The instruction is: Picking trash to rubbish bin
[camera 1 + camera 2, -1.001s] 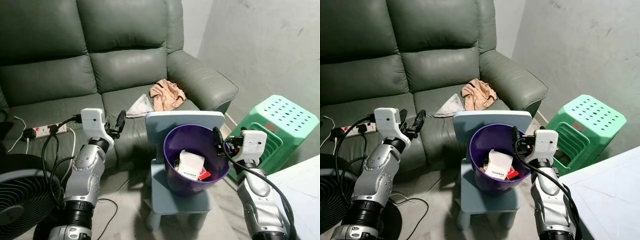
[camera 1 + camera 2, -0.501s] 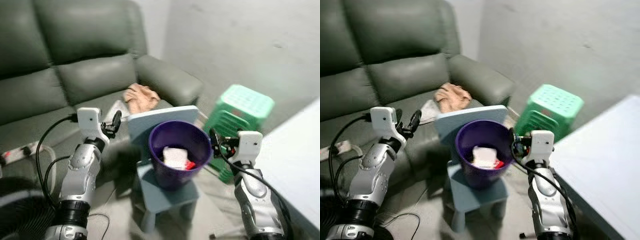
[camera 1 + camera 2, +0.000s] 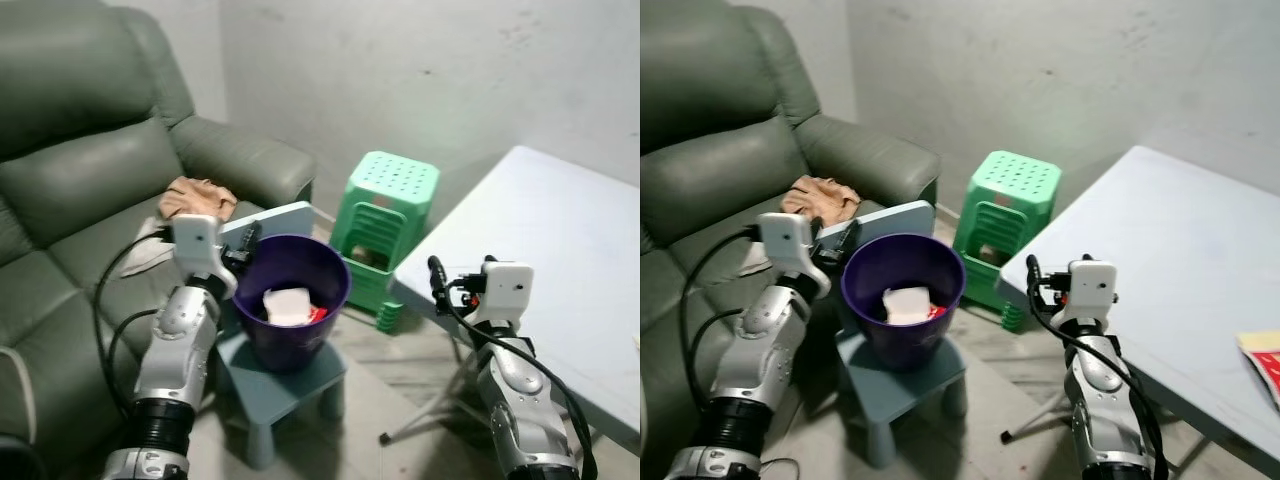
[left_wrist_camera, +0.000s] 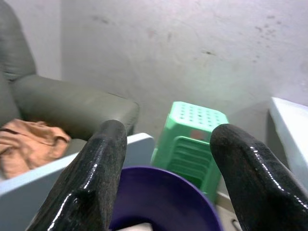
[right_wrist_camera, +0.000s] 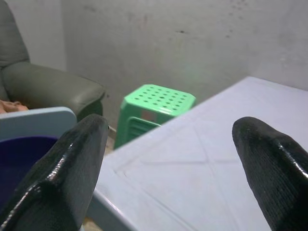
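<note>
Both grippers hang empty with fingers spread wide: the left gripper (image 4: 163, 178) just above the rim of the purple rubbish bin (image 3: 290, 310), the right gripper (image 5: 168, 168) at the white table's (image 3: 560, 270) near edge. The bin, holding a white carton (image 3: 285, 303), stands on a blue child's chair (image 3: 285, 375). No lettering is legible.

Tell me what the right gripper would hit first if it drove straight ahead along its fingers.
Probably the wall behind the white table: the open right gripper looks across its near corner. Depth is unclear, but it should skim over the table.
</note>
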{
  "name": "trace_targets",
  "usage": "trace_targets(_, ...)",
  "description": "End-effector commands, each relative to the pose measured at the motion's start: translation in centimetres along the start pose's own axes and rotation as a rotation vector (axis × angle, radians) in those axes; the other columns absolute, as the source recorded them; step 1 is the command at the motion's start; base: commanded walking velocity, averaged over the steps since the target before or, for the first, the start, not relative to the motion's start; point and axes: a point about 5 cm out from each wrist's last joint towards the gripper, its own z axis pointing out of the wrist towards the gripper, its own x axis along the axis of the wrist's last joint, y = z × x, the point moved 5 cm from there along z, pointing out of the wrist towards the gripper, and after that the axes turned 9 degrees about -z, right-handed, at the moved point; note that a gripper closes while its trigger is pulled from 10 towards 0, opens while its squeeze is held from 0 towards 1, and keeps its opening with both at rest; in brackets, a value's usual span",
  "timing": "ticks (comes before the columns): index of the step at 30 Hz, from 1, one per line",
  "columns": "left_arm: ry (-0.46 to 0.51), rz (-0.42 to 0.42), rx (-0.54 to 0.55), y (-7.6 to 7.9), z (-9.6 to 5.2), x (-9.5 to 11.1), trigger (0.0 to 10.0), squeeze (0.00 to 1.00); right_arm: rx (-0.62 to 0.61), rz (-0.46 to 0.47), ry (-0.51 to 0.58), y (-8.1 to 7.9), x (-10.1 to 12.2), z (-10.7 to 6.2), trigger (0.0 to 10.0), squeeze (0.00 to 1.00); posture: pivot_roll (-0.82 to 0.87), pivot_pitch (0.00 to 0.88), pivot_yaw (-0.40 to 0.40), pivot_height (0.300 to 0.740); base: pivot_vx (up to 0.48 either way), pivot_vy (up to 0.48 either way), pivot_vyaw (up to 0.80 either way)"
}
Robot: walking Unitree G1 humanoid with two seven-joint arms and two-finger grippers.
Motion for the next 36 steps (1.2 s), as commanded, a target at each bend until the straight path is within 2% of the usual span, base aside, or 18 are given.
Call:
trace_targets(1,0.003,0.004,-0.007,0.0,0.0,0.3,10.0,0.0,-0.006,-0.004,0.009,0.2,0.4,0.1,10.0,0.0,-0.02,0.0,-0.062,0.74,0.0,0.0,-0.76)
trace_targets(13,-0.001,0.009,0.004,-0.2,0.0,0.2,10.0,0.0,-0.012,-0.002,0.002,0.2,0.3,0.1,10.0,0.0,-0.02,0.0,-0.061,0.74,0.0,0.0,-0.75)
trace_targets(21,-0.013,-0.02,0.038,-0.4,-0.3,-0.3,10.0,0.0,-0.02,-0.004,-0.009,0.3,0.1,-0.1,10.0,0.0,-0.02,0.0,-0.059,0.74,0.0,0.0,-0.74)
trace_targets(28,-0.022,-0.011,0.011,0.2,-0.6,-0.7,10.0,0.0,-0.023,-0.003,-0.017,0.3,-0.1,-0.1,10.0,0.0,-0.01,0.0,-0.059,0.74,0.0,0.0,-0.73)
trace_targets(30,-0.037,-0.016,-0.008,0.8,-0.7,-1.0,10.0,0.0,-0.053,0.02,-0.011,0.6,0.0,-0.1,10.0,0.0,-0.02,0.0,-0.058,0.74,0.0,0.0,-0.26)
trace_targets(36,-0.052,-0.034,-0.02,1.1,-0.7,-1.3,10.0,0.0,-0.055,0.026,-0.021,0.5,-0.1,-0.2,10.0,0.0,-0.02,0.0,-0.057,0.74,0.0,0.0,0.0)
